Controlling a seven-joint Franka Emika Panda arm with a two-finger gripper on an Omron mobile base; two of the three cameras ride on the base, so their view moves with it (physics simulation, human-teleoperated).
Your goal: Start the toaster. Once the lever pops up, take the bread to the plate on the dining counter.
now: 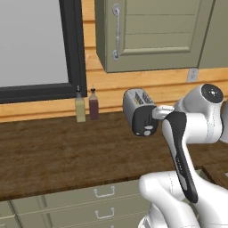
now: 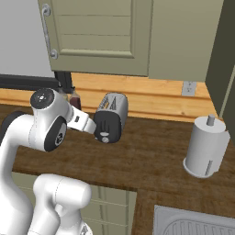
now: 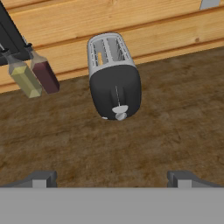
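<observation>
Wood: I am looking at a dark brown wood counter (image 1: 53,151) carrying everything in front of me, with a pale plank wall (image 2: 151,98) running behind it.
Toaster: I am seeing the silver-grey toaster (image 3: 113,74) standing upright on the counter near the wall, its black end panel facing me and its pale knob low on that panel; the base views show it too (image 1: 139,111) (image 2: 111,117).
Bread: I am picking out something pale tan inside one top slot (image 3: 100,58); I cannot say for sure that it is the slice.
Gripper: I am holding the gripper (image 3: 111,179) spread wide, gripping nothing, its two dark fingertips (image 3: 41,178) well apart and short of the toaster on the near side.
Arm: I am watching the white arm (image 1: 187,129) reaching toward the toaster's black end in both base views.
Bottles: I am noting a yellowish bottle (image 1: 80,107) and a dark red bottle (image 1: 94,105) standing just beside each other against the wall, left of the toaster.
Right side: I am seeing a white paper towel roll (image 2: 205,147) upright on the counter, well to the right of the toaster, and a sink edge (image 2: 193,222) nearer still.
Above: I am seeing olive cabinet doors (image 1: 151,31) hanging over the counter and a dark-framed window (image 1: 35,44) to the left.
</observation>
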